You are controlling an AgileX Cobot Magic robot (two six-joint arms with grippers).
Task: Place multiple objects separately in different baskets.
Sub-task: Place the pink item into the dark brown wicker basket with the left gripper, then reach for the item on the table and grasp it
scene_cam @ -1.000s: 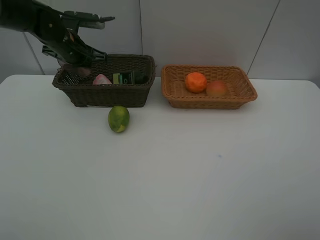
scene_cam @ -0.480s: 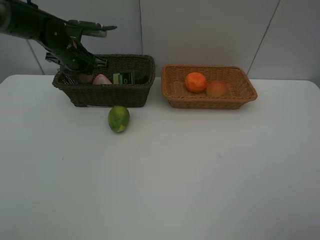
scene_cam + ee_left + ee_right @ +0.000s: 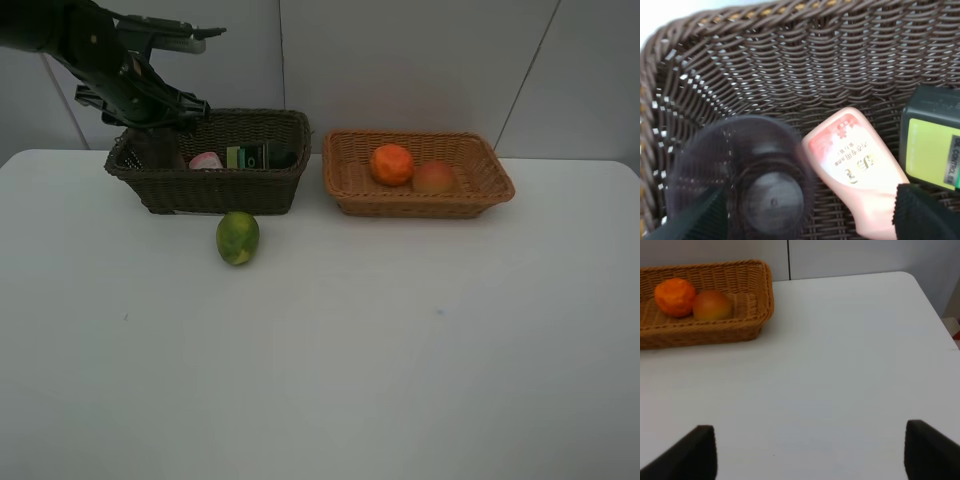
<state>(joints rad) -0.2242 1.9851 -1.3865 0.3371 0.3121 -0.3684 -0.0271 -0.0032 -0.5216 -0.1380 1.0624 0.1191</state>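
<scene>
The translucent mauve cup (image 3: 740, 175) stands in the left end of the dark brown basket (image 3: 210, 192), next to the pink bottle (image 3: 855, 160) and the black bottle (image 3: 935, 145). The cup (image 3: 152, 150) shows dimly in the exterior view. My left gripper (image 3: 150, 115) hangs open just above that end, fingers wide apart in the wrist view (image 3: 807, 215) and holding nothing. The green fruit (image 3: 237, 237) lies on the table in front of the dark basket. The orange (image 3: 391, 164) and peach (image 3: 433, 177) lie in the tan basket (image 3: 420, 208). My right gripper (image 3: 810, 455) is open over the bare table.
The white table (image 3: 350, 350) ends at a wall behind the baskets. In the right wrist view the tan basket (image 3: 740, 332) sits at one side, with the table's corner (image 3: 910, 277) and edge beyond it.
My left gripper dipped into the dark basket's left end with the cup, then rose a little. The cup now stands in the basket, free of the fingers.
</scene>
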